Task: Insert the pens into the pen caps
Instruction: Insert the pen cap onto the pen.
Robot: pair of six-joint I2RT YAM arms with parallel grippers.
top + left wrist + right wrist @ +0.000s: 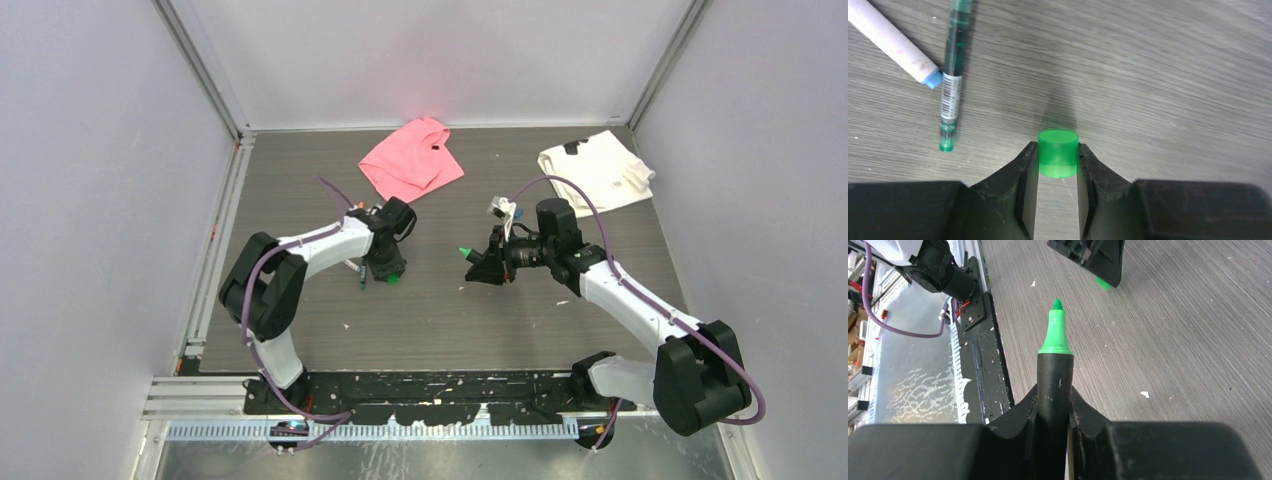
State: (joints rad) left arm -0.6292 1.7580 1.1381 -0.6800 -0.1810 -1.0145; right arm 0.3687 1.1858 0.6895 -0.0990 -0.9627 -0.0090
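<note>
Green cap (1058, 162): I see a short round cap of translucent, smooth plastic. It is held upright just above the table (450, 320), near its middle.
Left gripper (1057, 150): its two black fingers touch the cap on both sides and clamp it.
Left arm: the elbow is bent and the wrist points straight down at the table.
Black marker (1054, 385): it has a thick matte body with a bright green cone tip, uncapped.
Right gripper (1054, 392): the fingers are closed tight on the marker body.
Right arm: the wrist lies about level above the table, and the tip points toward the left arm.
Table: a grey surface with wood grain.
Beside the cap: a clear green pen (952, 75) with a barcode label, and a white pen (893, 42) with a blue end.
</note>
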